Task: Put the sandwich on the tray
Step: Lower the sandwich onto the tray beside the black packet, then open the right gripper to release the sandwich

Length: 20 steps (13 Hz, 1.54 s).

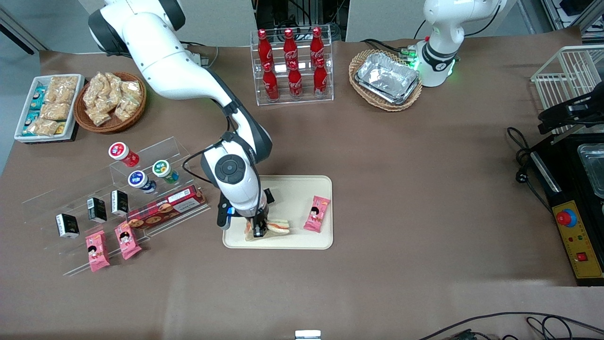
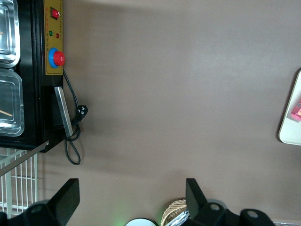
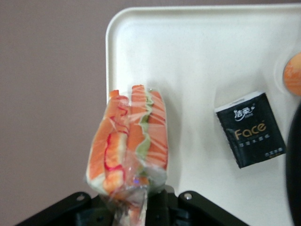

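The sandwich (image 1: 279, 226), a plastic-wrapped wedge with orange and green filling, is at the cream tray's (image 1: 302, 191) corner nearest the front camera, toward the working arm's end. My right gripper (image 1: 258, 231) points down and is shut on the sandwich's end. In the right wrist view the sandwich (image 3: 129, 141) hangs from the gripper (image 3: 141, 207), partly over the tray's edge (image 3: 110, 52) and partly over the brown table. I cannot tell whether it rests on the tray.
A pink snack packet (image 1: 316, 213) and a small black "Face" packet (image 3: 250, 129) lie on the tray. A clear stepped rack (image 1: 118, 198) with jars, black packets, a biscuit box and pink packets stands beside the tray, toward the working arm's end.
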### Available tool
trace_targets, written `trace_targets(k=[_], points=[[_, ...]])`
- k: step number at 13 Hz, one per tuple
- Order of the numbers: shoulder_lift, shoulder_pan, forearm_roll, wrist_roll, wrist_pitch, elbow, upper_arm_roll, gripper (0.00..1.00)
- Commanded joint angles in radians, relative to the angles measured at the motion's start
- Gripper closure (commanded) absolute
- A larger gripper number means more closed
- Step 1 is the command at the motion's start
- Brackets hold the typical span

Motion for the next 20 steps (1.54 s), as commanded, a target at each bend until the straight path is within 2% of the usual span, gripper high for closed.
trace_targets(k=[1,4,5,7,8,9,10,15,17,20], points=[[0.061,0.013,-0.007,0.069,0.040,0.047,-0.001,1.00],[0.083,0.022,-0.010,0.101,0.043,0.055,-0.002,1.00],[0.087,0.022,-0.010,0.101,0.047,0.055,-0.004,0.91],[0.101,0.022,-0.013,0.101,0.084,0.058,-0.007,0.46],[0.101,0.022,-0.011,0.103,0.092,0.057,-0.007,0.19],[0.101,0.022,-0.013,0.112,0.092,0.057,-0.010,0.14],[0.100,0.022,-0.013,0.124,0.092,0.057,-0.022,0.00],[0.035,0.020,-0.022,0.100,0.066,0.041,-0.025,0.00],[-0.030,0.013,-0.022,0.092,-0.021,0.040,-0.022,0.00],[-0.167,-0.024,-0.008,-0.006,-0.179,0.005,-0.022,0.00]])
